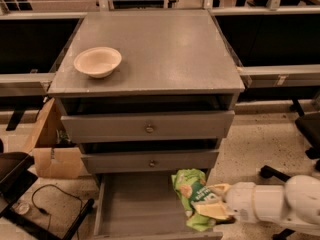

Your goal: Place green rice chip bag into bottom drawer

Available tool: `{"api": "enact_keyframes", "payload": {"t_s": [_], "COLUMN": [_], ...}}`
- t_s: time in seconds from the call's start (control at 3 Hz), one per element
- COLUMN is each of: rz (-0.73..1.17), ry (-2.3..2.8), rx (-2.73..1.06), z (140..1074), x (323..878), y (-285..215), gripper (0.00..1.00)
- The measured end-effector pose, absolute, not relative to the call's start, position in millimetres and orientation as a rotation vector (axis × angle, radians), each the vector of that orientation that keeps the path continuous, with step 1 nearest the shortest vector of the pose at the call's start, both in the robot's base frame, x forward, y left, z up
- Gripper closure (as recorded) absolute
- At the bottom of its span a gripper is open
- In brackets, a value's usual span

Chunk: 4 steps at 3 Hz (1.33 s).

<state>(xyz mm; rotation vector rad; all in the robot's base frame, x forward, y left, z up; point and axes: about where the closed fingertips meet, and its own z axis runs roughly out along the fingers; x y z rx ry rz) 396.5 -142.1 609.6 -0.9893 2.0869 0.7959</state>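
Observation:
The green rice chip bag (192, 191) is a crumpled light-green foil bag with a darker label. It hangs over the right side of the open bottom drawer (140, 206), a shallow grey tray pulled out at the foot of the cabinet. My gripper (214, 200) reaches in from the lower right on a white arm. Its cream fingers are shut on the bag's right side, one above and one below.
A cream bowl (97, 61) sits on the grey cabinet top (165, 49). Two upper drawers with round knobs (149, 129) are partly open. A cardboard box (50, 149) and cables lie on the floor at the left. A chair base (272, 173) stands at the right.

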Motion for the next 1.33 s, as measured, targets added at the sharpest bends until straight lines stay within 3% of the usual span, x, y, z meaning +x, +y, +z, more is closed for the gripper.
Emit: {"api": "enact_keyframes", "payload": {"t_s": [0.67,1.33], "rz": [0.819,0.812], "ry": [2.229,2.252], "rx": [-0.961,-0.97], "z": [498.2,482.3], "x": [427.9,435.9], "y": [-76.5,-62.0], "gripper": [1.0,1.0]}}
